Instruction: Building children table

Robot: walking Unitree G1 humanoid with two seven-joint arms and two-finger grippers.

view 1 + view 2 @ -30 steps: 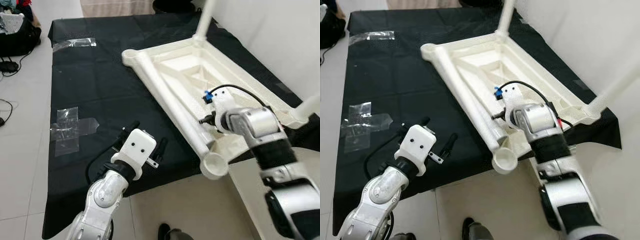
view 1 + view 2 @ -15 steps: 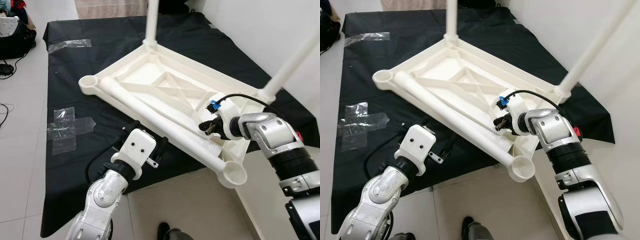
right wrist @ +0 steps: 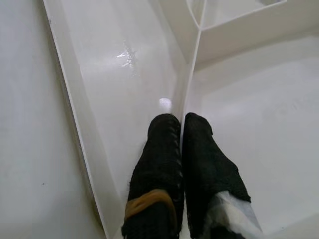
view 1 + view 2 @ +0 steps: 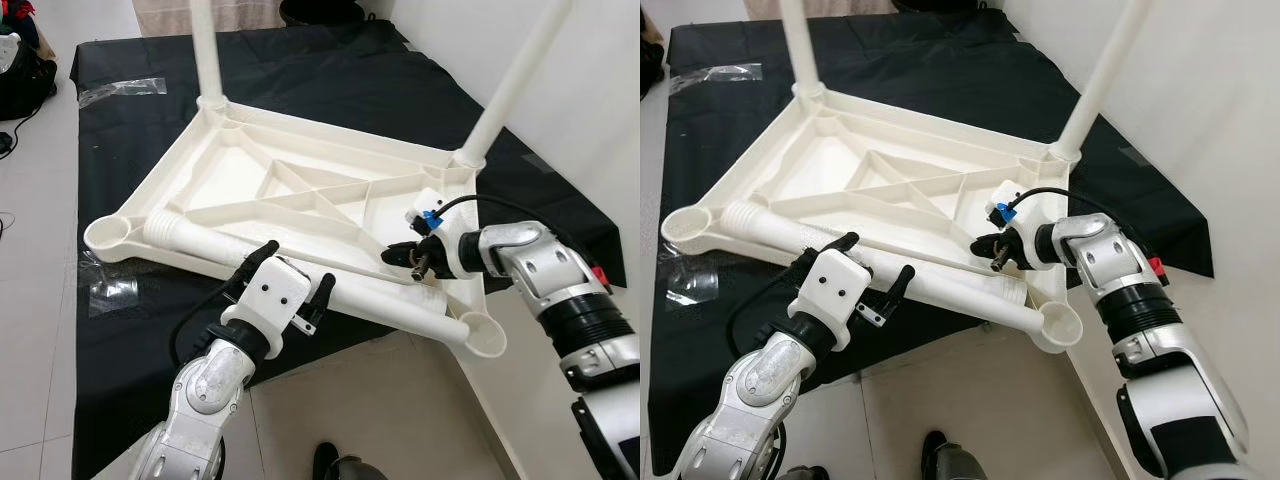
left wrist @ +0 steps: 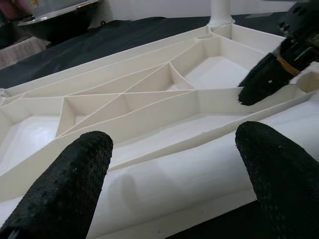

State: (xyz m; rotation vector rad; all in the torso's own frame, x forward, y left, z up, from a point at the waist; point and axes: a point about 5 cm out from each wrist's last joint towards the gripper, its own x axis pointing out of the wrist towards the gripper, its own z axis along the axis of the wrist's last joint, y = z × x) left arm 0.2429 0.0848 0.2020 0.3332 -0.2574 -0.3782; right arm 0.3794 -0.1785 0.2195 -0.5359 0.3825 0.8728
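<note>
The white children's table (image 4: 300, 190) lies upside down on a black cloth (image 4: 330, 70). Two white legs stand upright in its far corners (image 4: 205, 50) (image 4: 510, 85). A third leg (image 4: 300, 268) lies loose along the near edge, between empty corner sockets (image 4: 105, 235) (image 4: 483, 338). My right gripper (image 4: 393, 257) is shut on a thin rib of the underside (image 3: 192, 69) near the right corner. My left gripper (image 4: 295, 268) is open just over the lying leg, its fingers (image 5: 65, 189) spaced along it with nothing held.
Clear tape (image 4: 125, 88) sticks to the cloth at the far left, and another patch (image 4: 108, 292) peeks from under the table's left corner. A white wall (image 4: 600, 90) runs along the right. Tiled floor (image 4: 40, 200) lies left and in front. A dark bag (image 4: 20, 70) sits far left.
The table has swung round on the cloth with my right gripper holding its rib. Its left corner now reaches over the tape, and the lying leg is under my left gripper.
</note>
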